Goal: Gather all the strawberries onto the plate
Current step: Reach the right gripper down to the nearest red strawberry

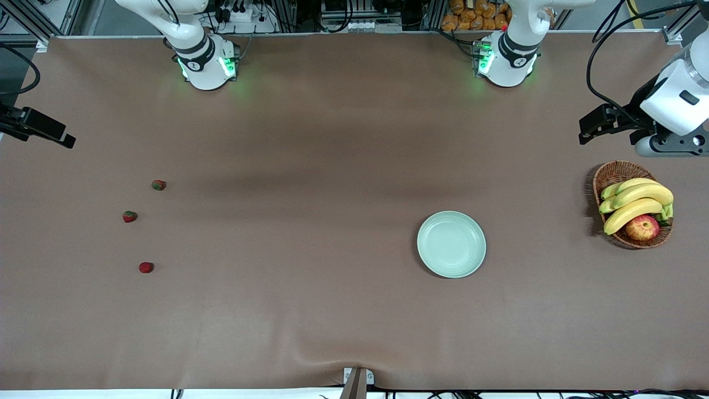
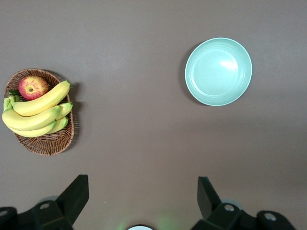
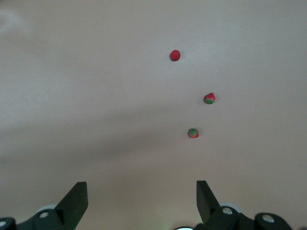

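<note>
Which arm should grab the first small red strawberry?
Right. Its open right gripper looks down on all three small red strawberries at its end of the table. The left gripper overlooks the pale mint-green round plate.

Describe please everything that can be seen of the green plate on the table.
The plate is round, shallow and pale mint-green, with a smooth raised rim and a glossy surface that looks like plastic or glazed ceramic. It lies flat and upright on the brown table cover, toward the left arm's end. It holds nothing and nothing touches it except the cover beneath. The wicker basket of fruit stands apart from it, closer to that end of the table.
</note>
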